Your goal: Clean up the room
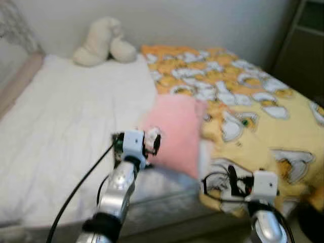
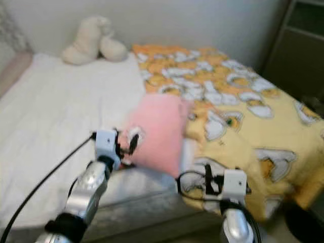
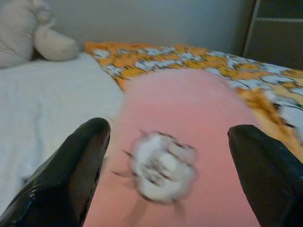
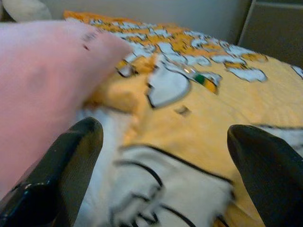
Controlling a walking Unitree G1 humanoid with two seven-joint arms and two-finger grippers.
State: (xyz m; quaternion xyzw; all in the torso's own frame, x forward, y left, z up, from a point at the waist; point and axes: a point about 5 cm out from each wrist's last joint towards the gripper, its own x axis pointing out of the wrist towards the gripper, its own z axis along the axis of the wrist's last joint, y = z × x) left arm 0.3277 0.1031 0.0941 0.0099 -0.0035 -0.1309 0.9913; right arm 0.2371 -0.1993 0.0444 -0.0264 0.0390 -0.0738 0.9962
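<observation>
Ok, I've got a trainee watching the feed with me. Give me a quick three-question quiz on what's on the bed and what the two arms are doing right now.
1. True or false: the left tool is open, with the pink pillow ahead of its fingers.
2. Multiple choice: what lies at the far end of the white sheet, by the wall? A) a folded towel B) a cream plush toy C) a laptop
3. Short answer: what is the right tool pointing at?

Key:
1. True; both black fingers stand wide apart and grip nothing.
2. B.
3. The yellow patterned blanket, beside the pillow's edge; it is open too.
</observation>
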